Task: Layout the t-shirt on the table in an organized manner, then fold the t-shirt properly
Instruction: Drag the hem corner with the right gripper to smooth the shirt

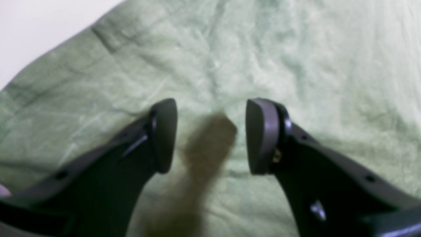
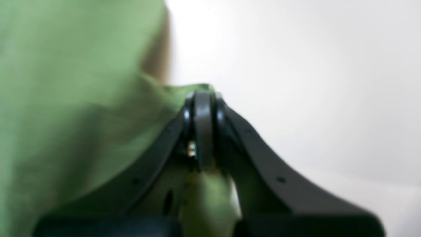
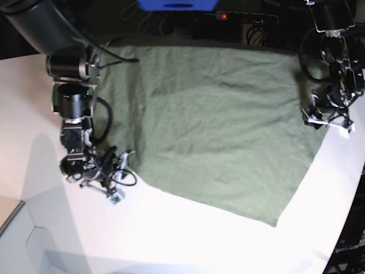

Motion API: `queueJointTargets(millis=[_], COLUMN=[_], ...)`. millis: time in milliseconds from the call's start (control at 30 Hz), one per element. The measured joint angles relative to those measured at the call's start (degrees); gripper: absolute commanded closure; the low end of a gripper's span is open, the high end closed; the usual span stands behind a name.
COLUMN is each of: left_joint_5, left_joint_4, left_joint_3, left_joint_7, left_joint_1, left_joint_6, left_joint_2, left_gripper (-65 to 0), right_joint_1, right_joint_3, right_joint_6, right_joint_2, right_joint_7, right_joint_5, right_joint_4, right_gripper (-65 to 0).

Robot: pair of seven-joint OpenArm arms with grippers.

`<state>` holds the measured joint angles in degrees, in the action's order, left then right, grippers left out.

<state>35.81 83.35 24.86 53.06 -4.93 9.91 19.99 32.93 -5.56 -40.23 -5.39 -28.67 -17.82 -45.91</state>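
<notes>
On the left of the base view, the right gripper point(image 3: 126, 155) sits low at the near-left edge of the t-shirt point(image 3: 217, 125), and its wrist view shows the fingers point(image 2: 203, 128) pressed together with a fold of green cloth pinched between them, the fabric rising in a small peak at the tips. That grip looks meant to take hold of a side edge, so the cloth can be drawn over or tugged straight. The t-shirt itself lies spread across the middle of the table point(image 3: 171, 240), mostly flat but wrinkled, its far edge reaching the table's dark back rim and its near edge running slantwise; laying out seems largely done, with folding not yet visible. At the shirt's right edge hangs the left gripper point(image 1: 211, 136), its fingers point(image 1: 164, 135) spread apart above the cloth and holding nothing, probably poised to take the opposite edge so both sides move together.
</notes>
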Motion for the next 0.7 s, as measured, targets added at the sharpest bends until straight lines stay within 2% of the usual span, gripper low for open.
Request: queueJointTargets(millis=[200,233,300,433,567,667,700], left_joint_5=[0.0,-0.02,-0.02,0.02,0.0,0.0,-0.02], left_joint_4=[0.0,0.0,0.0,0.0,0.0,0.0,0.0], left_joint_3=[0.0,0.0,0.0,0.0,0.0,0.02,0.02], left_joint_7=[0.04,0.02,0.0,-0.02,0.02,-0.07,-0.07], left_joint_1=[-0.13,-0.15,-0.17,-0.15,-0.15,-0.15,-0.17], left_joint_6=[-0.02,-0.02,0.0,-0.02,-0.02,-0.02,-0.02], left_joint_2=[-0.15,-0.13,-0.04,-0.02,-0.13,0.0,0.0], left_gripper=[-32.9,-32.9,-32.9,-32.9,-32.9,-32.9,-32.9], right_joint_1=[5.03,5.77,6.62,7.58,9.51,11.61,12.35], right_joint_3=[-0.02,0.0,0.0,-0.02,-0.07,-1.7,-2.62], right_joint_6=[0.02,0.81,4.66,6.23,13.22,20.85,21.22], right_joint_2=[-1.4,-1.4,-1.4,-1.49,-1.6,-1.22,-1.27], right_joint_7=[6.54,7.89,9.46,11.1,14.84,16.9,17.33], right_joint_5=[0.26,0.24,0.24,0.2,0.22,0.7,0.68], right_joint_4=[0.07,0.0,-0.11,-0.02,3.5,7.76,9.35], right_gripper=[0.0,0.0,0.0,0.0,0.0,0.0,0.0])
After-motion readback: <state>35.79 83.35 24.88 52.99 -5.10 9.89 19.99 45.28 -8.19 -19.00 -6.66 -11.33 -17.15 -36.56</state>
